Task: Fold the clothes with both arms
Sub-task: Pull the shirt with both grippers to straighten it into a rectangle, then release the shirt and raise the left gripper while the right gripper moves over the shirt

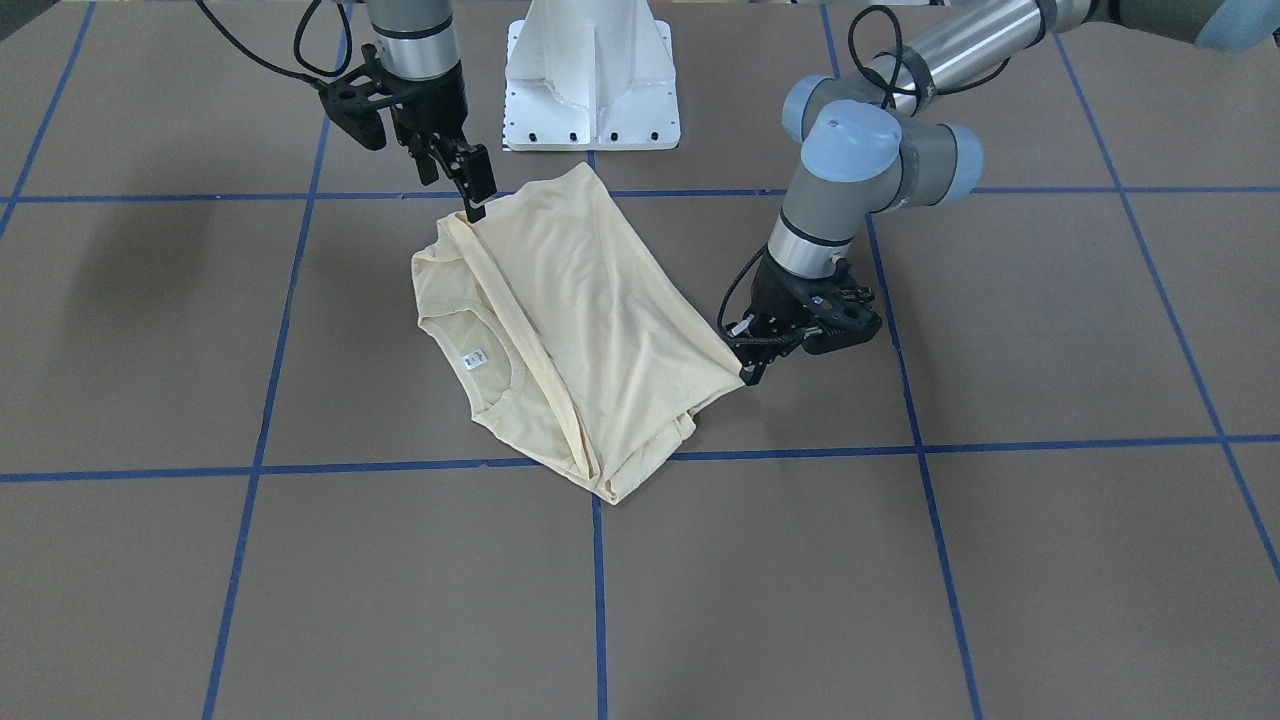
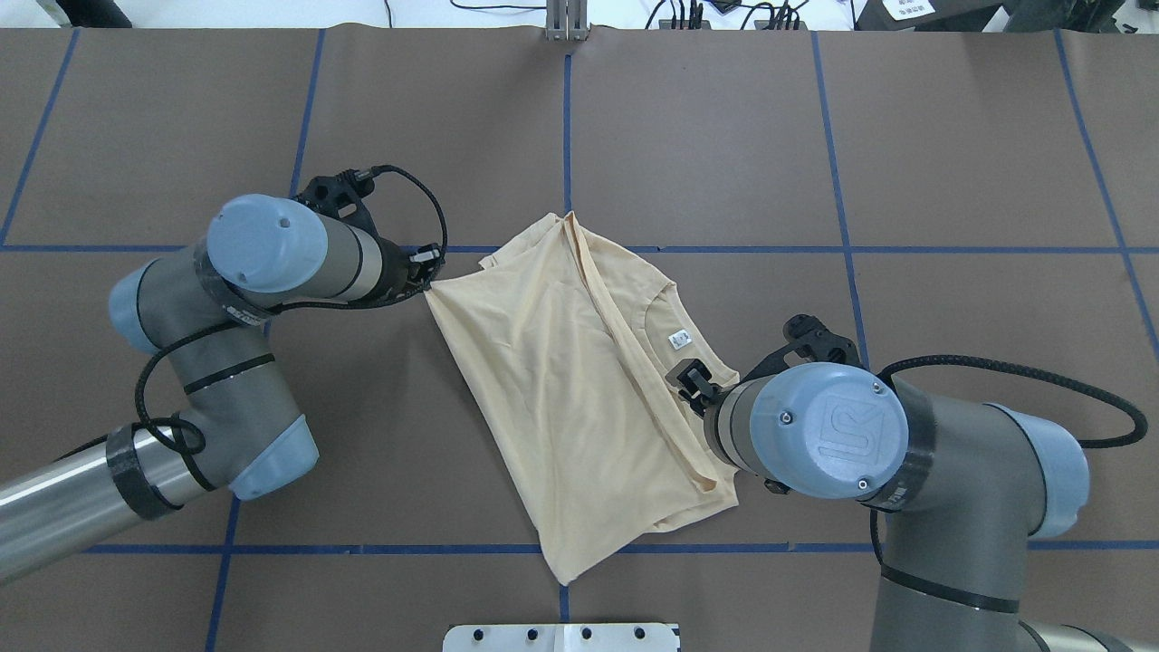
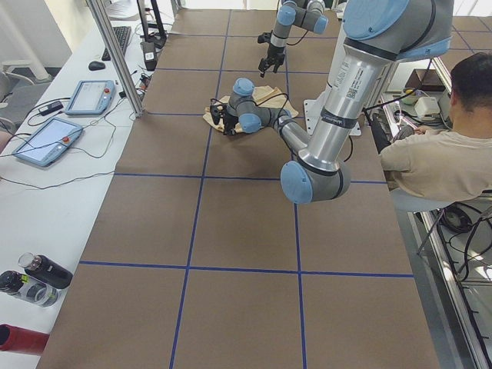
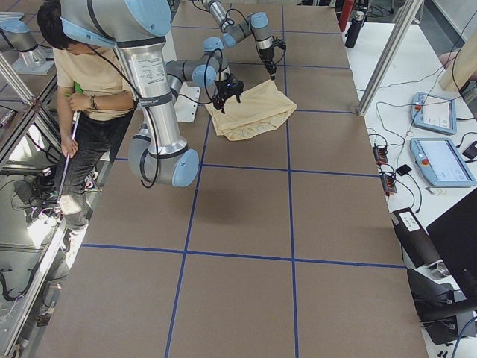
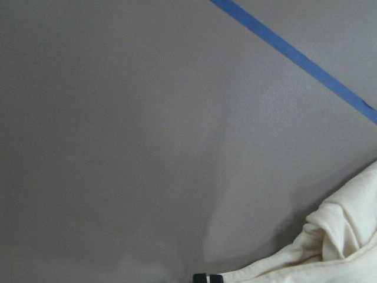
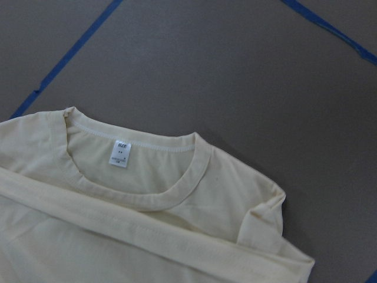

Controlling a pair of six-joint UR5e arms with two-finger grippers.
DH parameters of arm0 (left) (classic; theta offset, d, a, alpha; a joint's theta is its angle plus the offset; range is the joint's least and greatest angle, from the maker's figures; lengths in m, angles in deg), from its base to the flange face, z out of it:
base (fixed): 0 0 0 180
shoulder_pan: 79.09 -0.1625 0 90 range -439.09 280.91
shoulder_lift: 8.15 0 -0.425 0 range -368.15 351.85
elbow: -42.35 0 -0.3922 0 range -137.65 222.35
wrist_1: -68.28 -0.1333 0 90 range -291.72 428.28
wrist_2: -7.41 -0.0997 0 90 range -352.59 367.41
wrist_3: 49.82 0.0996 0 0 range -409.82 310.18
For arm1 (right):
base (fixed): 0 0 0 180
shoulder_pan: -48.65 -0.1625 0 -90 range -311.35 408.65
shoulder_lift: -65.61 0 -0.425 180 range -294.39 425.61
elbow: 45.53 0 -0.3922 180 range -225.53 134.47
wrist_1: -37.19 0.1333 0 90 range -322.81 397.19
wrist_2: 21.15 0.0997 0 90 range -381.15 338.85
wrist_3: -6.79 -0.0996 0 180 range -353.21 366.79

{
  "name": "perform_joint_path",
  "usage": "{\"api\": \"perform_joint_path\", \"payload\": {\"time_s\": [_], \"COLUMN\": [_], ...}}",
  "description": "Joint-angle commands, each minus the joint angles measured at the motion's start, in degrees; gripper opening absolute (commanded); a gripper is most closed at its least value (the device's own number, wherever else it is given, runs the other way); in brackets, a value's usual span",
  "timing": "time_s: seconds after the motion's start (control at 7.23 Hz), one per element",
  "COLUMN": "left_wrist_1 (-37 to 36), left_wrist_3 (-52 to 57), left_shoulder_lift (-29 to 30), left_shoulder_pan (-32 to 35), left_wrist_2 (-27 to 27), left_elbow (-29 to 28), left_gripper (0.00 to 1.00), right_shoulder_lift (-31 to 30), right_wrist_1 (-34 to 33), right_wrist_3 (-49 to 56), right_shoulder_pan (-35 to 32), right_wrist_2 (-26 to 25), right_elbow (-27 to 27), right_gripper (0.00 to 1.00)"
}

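Observation:
The pale cream-yellow shirt [image 1: 590, 320] lies on the brown table, folded crosswise, neck and white label [image 1: 474, 357] facing up; its print is hidden. It also shows in the overhead view [image 2: 561, 380]. My left gripper [image 1: 748, 372] is low on the table and shut on a stretched corner of the shirt; the left wrist view shows that fabric [image 5: 330, 247] by a fingertip. My right gripper [image 1: 462, 190] hovers just above the folded edge near the shoulder and looks open and empty. The right wrist view shows the neck [image 6: 147, 177] from above, with no fingers in it.
The white pedestal base [image 1: 592, 75] stands just behind the shirt. Blue tape lines [image 1: 600, 580] grid the table. A seated person [image 3: 438, 154] is beside the robot. Tablets [image 3: 92, 96] and bottles [image 3: 46, 270] lie on the side bench.

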Motion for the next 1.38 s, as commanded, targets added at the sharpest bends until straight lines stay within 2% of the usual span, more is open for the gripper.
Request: {"api": "perform_joint_path", "payload": {"time_s": [0.0,0.14,0.28,0.42,0.55,0.69,0.83,0.97,1.11,1.25], "left_wrist_1": [6.9,13.2,13.9,14.2,13.5,13.3,13.3,13.1,11.1,8.2], "left_wrist_3": [6.3,9.3,10.3,11.1,11.0,11.2,11.5,12.6,16.7,20.3], "left_shoulder_lift": [9.4,14.8,16.9,17.5,16.8,12.2,4.6,-0.1,-3.9,-7.8], "left_shoulder_pan": [4.9,6.2,6.8,6.8,6.9,7.2,7.3,8.6,8.9,9.3], "left_wrist_2": [-0.3,-0.5,-0.5,-0.4,0.3,1.2,5.9,6.9,6.9,6.8], "left_elbow": [-13.9,-23.7,-26.8,-26.6,-23.7,-17.4,-9.2,-3.4,1.4,6.4], "left_gripper": [0.00,0.00,0.34,0.62,0.62,0.61,0.60,0.59,0.59,0.59], "right_shoulder_lift": [0.0,0.3,1.2,4.3,6.8,9.0,9.2,9.7,10.0,12.4], "right_wrist_1": [0.1,0.3,0.4,0.4,0.6,0.5,0.4,0.0,0.0,-1.0], "right_wrist_3": [2.3,2.4,2.4,2.4,2.4,3.8,11.9,27.6,39.8,52.8], "right_shoulder_pan": [-1.3,-1.6,-1.7,-1.8,-1.7,-1.6,-1.1,-0.4,0.7,1.1], "right_wrist_2": [-0.1,-0.1,-0.2,-0.2,-0.1,0.2,3.9,7.4,7.5,7.7], "right_elbow": [1.4,2.2,2.8,4.9,7.5,8.7,8.8,9.3,11.3,15.0], "right_gripper": [1.00,1.00,1.00,1.00,1.00,1.00,0.98,0.95,0.90,0.75]}}
